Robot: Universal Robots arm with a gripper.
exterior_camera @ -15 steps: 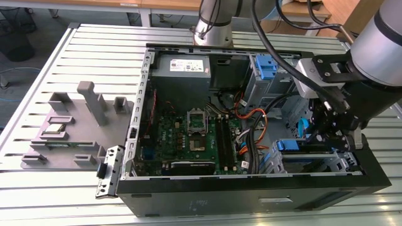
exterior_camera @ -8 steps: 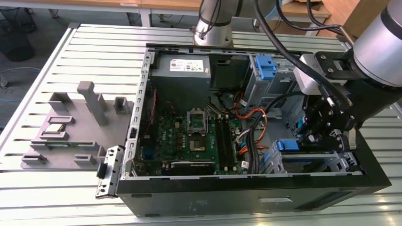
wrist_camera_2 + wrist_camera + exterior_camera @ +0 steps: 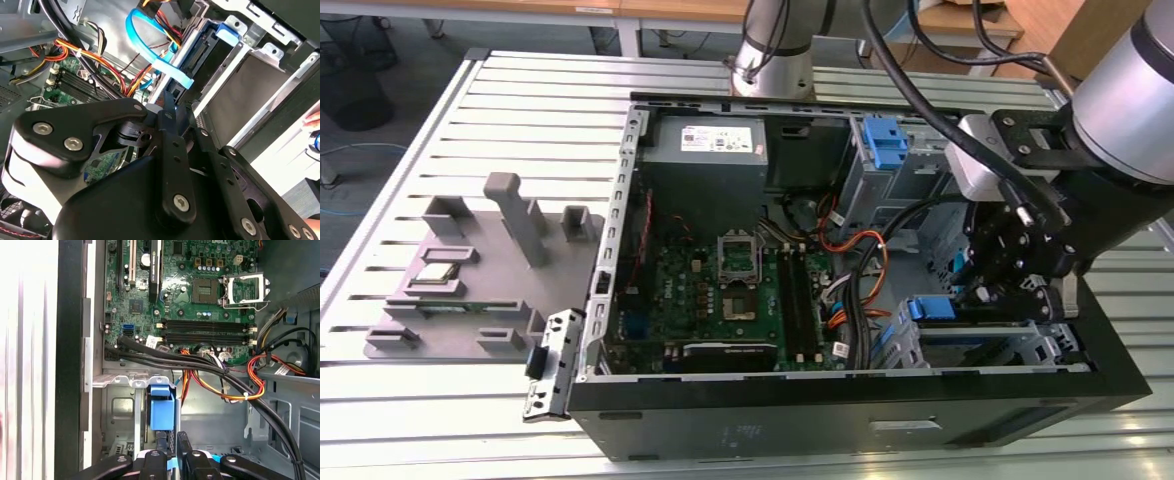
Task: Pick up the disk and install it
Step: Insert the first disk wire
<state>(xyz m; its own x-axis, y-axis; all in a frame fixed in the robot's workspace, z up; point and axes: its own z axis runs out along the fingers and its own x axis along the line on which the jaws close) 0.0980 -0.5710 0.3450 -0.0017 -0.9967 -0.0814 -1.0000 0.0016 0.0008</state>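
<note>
Hovering inside the open PC case (image 3: 854, 410), the gripper (image 3: 1007, 290) sits low over the drive bay (image 3: 987, 345) at the exterior view's right, near corner of the chassis. Fingers (image 3: 161, 444) look nearly closed, w/ just a thin gap between them in the first wrist view; can't tell for sure whether they pinch anything, since the tips run down past the blue tab (image 3: 161, 407) and whatever's under them is hidden. The disk itself: judging by that tab and the blue bracket edge seen at the bay (image 3: 931, 308), it's prob already seated in the bay slot, standing on edge, w/ the gripper right on top of it, likely pressing or just letting go; the silver body isn't clearly visible, so that's a guess. In the second wrist view a blue ribbon cable (image 3: 160, 55) loops just beside the bay's metal wall (image 3: 240, 95), close to the finger path, and orange/yellow power leads (image 3: 220, 385) drape across between motherboard (image 3: 720, 290) and bay, so the arm comes straight down to stay clear of them. A spare blue bracket (image 3: 886, 140) sits in the far bay beside the PSU (image 3: 707, 150). Grey parts fixture (image 3: 467, 280) stands well apart on the table (image 3: 520, 110), exterior view's left.
</note>
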